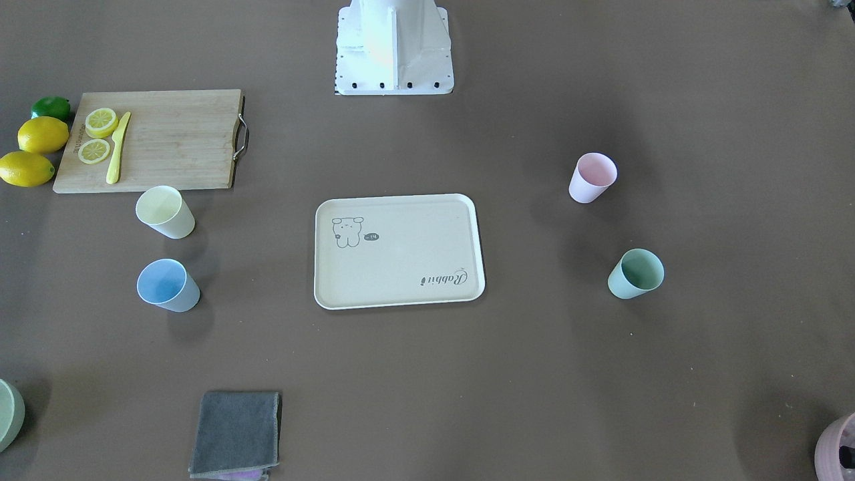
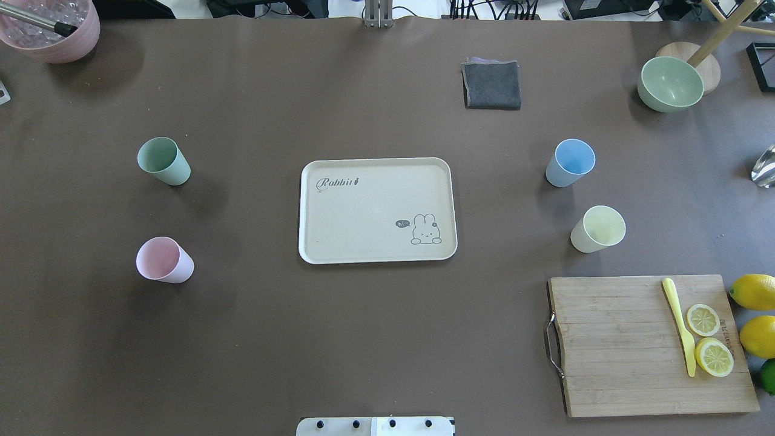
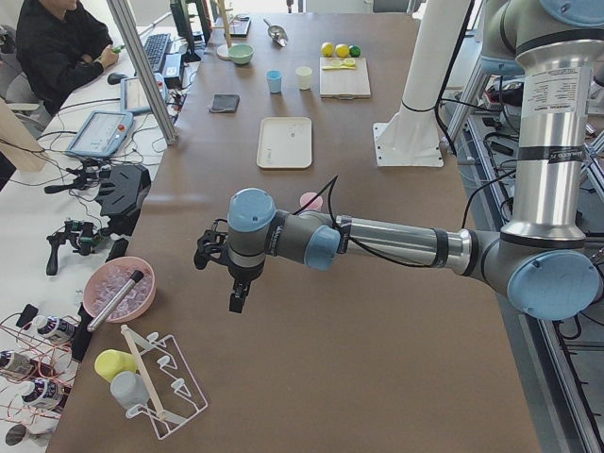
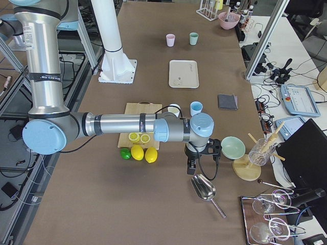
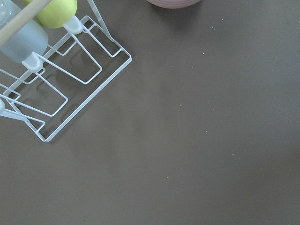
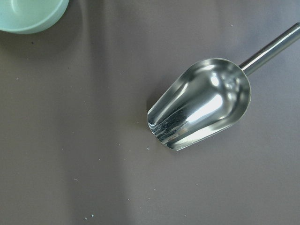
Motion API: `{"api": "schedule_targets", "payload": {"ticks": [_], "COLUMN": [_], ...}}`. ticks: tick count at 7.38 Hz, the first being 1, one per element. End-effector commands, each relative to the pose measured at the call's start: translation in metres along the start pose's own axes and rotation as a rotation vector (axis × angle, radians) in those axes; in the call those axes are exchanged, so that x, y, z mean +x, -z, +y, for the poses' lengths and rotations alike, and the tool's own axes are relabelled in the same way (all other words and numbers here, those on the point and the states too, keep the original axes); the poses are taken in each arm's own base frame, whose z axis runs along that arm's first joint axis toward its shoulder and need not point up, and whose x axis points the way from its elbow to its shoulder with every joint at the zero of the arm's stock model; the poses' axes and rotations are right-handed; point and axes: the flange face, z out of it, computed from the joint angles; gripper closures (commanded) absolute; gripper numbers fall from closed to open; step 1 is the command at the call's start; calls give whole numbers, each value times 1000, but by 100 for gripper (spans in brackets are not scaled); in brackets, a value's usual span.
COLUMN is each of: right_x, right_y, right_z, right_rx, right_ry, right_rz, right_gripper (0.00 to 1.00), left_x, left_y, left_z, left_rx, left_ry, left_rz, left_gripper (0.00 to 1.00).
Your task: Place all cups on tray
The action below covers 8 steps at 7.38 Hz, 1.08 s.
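Four cups stand upright on the brown table (image 2: 375, 339), all off the tray, two to each side of it. Nearest the robot's base, the pink cup (image 2: 164, 260) stands on the robot's left. The pale yellow cup (image 2: 597, 229) stands on its right, just beyond the wooden cutting board (image 2: 629, 345). The tray (image 2: 363, 209) lies at mid-table between the two pairs. Farther out, the mint green cup (image 2: 163, 161) stands on the left and the light blue cup (image 2: 570, 163) on the right.

The left gripper (image 3: 235, 300) hangs above the table's left end, near a wire rack (image 5: 70, 79) and a pink pot (image 3: 151, 294), well apart from the pink and green cups. The right gripper (image 4: 191, 167) hangs at the right end, close to a metal scoop (image 4: 203, 188) and a pale-green bowl (image 4: 233, 147), well apart from the yellow and blue cups. Only the side views show either gripper, so I cannot tell whether its fingers are spread or closed.
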Motion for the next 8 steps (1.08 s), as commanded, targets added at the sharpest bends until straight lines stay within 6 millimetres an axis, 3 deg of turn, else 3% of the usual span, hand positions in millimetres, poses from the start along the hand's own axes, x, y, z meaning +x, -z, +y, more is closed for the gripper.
{"api": "schedule_targets", "payload": {"ticks": [1, 8], "right_x": [2, 2], "right_y": [0, -1], "right_z": [1, 3], "right_rx": [1, 3], "right_ry": [-3, -5], "right_rz": [1, -6], "right_gripper": [0, 0], "left_x": [3, -2], "left_y": [1, -4], "left_z": [0, 8], "left_rx": [2, -10], "left_ry": [-7, 7], "left_rz": [5, 5], "left_gripper": [2, 2]}}
